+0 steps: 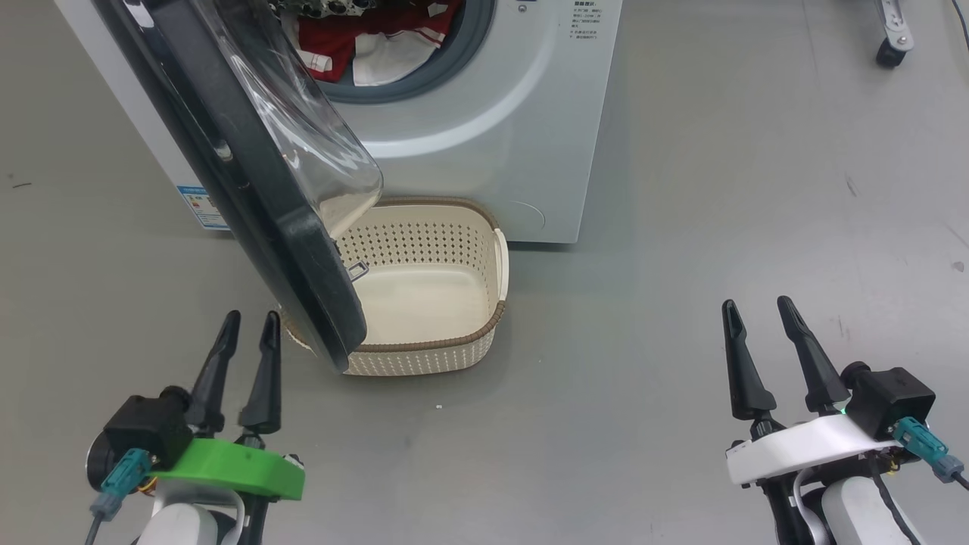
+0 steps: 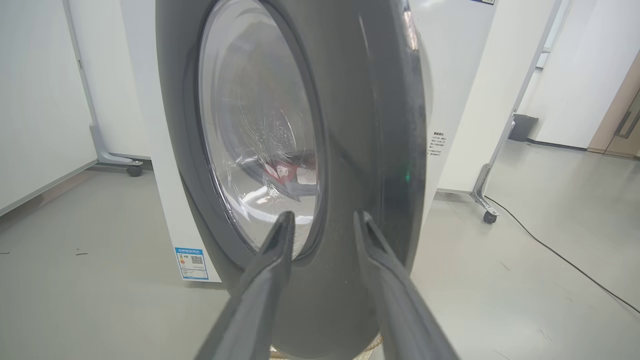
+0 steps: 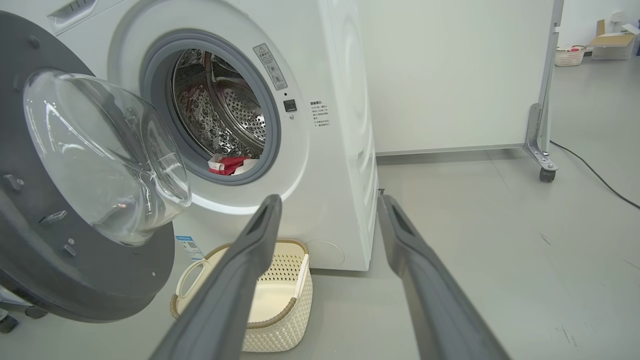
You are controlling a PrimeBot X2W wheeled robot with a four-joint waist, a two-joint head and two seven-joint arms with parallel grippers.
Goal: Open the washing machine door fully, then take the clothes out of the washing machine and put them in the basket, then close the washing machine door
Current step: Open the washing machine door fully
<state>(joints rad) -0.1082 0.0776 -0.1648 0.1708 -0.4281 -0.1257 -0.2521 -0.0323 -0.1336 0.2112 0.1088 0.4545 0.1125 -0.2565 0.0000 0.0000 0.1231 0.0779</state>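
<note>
The left pincer [image 1: 253, 316] stands open, its two dark fingers apart with nothing between them, the gap narrower than the other arm's. It holds nothing. Straight ahead of its tips and very close is the washing machine door [image 1: 295, 242], swung out from the washing machine [image 1: 492, 151] but not fully back. From the left wrist view the left pincer [image 2: 324, 216] points at the lower part of the door's [image 2: 350, 150] glossy black rim, with the clear glass bowl just up and to the left of the fingertips. I cannot tell whether the tips touch the rim.

The right pincer [image 1: 756, 303] is wide open and empty, hanging over bare grey floor [image 1: 681, 227], touching nothing. Well ahead of it and off to its left sits the basket [image 1: 439, 342], empty, on the floor against the machine's front and partly under the door's lower edge. In the right wrist view the basket [image 3: 280, 310] lies just beyond the right pincer's [image 3: 329, 198] left finger.

The clothes [image 1: 341, 38], red with white, lie inside the drum, far ahead of both pincers; the right wrist view shows the clothes [image 3: 230, 164] heaped at the bottom of the grey-ringed opening.
</note>
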